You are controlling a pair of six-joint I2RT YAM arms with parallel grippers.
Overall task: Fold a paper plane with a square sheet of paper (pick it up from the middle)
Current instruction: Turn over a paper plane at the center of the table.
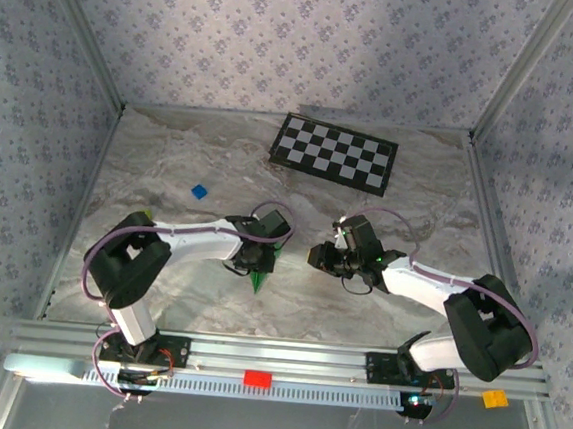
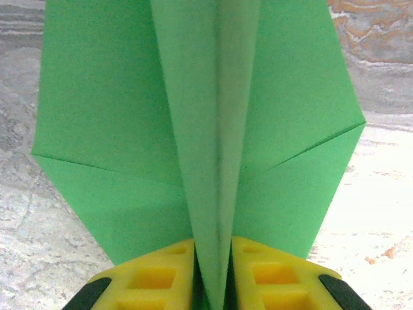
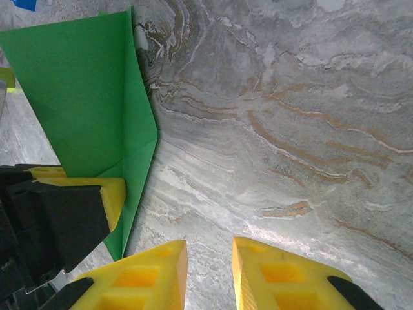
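Note:
The square sheet of paper is bright green and folded into a pointed paper plane (image 2: 116, 116) with a centre crease and two wings spread to the sides. My left gripper (image 2: 213, 252) is shut on its upright centre fold, yellow fingers pressed against both sides. From above, the plane's tip (image 1: 257, 283) pokes out below the left gripper (image 1: 255, 259), pointing toward the near edge. My right gripper (image 1: 317, 256) hovers a short way to the right. In the right wrist view the right gripper (image 3: 210, 252) stands open over bare marble, with the plane (image 3: 84, 97) to its left.
A black-and-white checkerboard (image 1: 334, 150) lies at the back of the marble table (image 1: 419, 196). A small blue block (image 1: 200, 192) sits left of centre. Metal frame posts and patterned walls close in the sides, and a rail (image 1: 284, 355) runs along the near edge.

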